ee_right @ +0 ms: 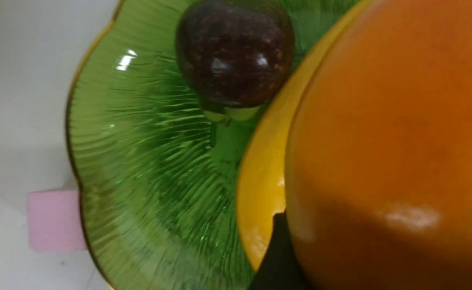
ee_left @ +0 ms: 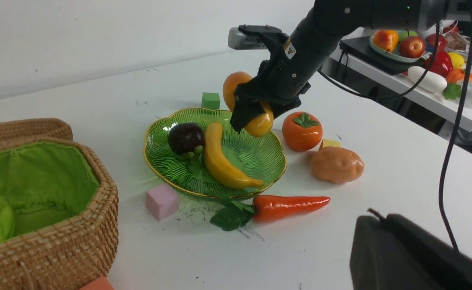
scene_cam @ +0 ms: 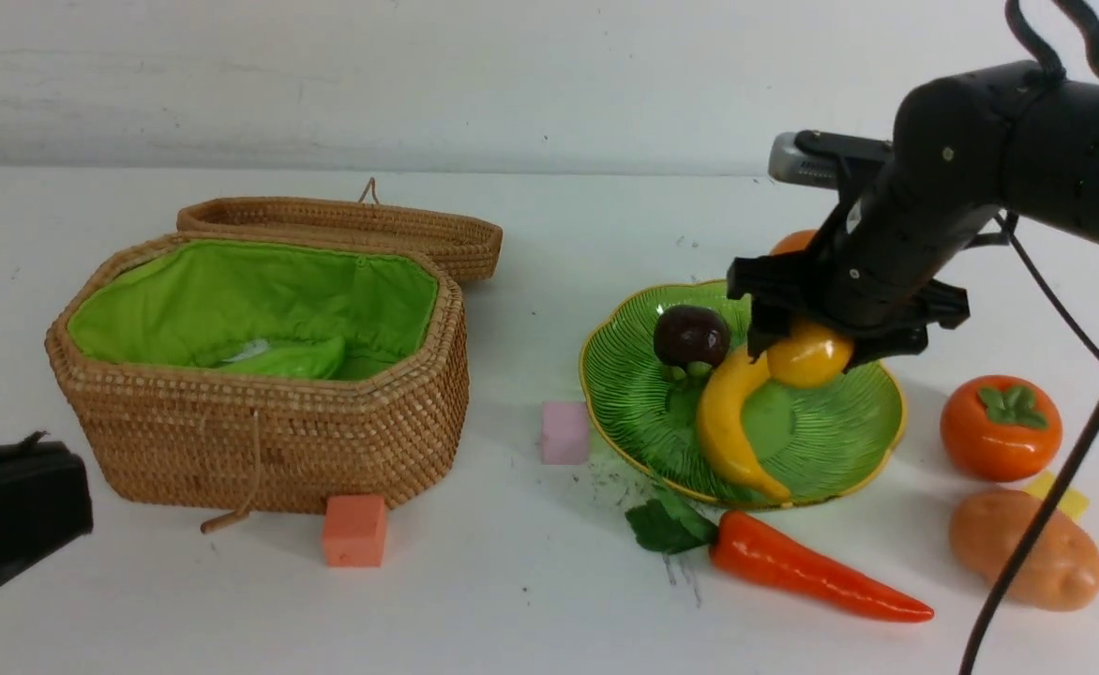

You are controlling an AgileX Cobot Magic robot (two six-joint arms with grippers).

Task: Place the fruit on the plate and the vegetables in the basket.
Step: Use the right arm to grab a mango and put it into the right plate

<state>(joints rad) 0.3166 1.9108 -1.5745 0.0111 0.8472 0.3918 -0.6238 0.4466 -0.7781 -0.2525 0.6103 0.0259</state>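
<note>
My right gripper [scene_cam: 821, 347] is shut on the orange-yellow mango [scene_cam: 807, 354], held just above the green plate [scene_cam: 821, 441], over its far right part. The banana [scene_cam: 728, 422] and the dark mangosteen [scene_cam: 690, 336] lie on the plate. In the right wrist view the mango [ee_right: 389, 141] fills the picture above the banana [ee_right: 260, 181]. The persimmon [scene_cam: 1000, 427], potato [scene_cam: 1023, 548] and carrot [scene_cam: 812, 567] lie on the table right of and in front of the plate. The open basket [scene_cam: 259, 441] stands left, with a light-green cucumber [scene_cam: 292, 361] inside. My left gripper [scene_cam: 38, 445] is shut and empty, raised high at the near left.
The basket lid [scene_cam: 353, 225] lies folded back behind it. A pink cube [scene_cam: 564, 433] touches the plate's left rim, and an orange-red cube [scene_cam: 354, 530] sits before the basket. A yellow cube [scene_cam: 1061, 492] is by the potato, a green cube [ee_left: 210, 100] behind the plate.
</note>
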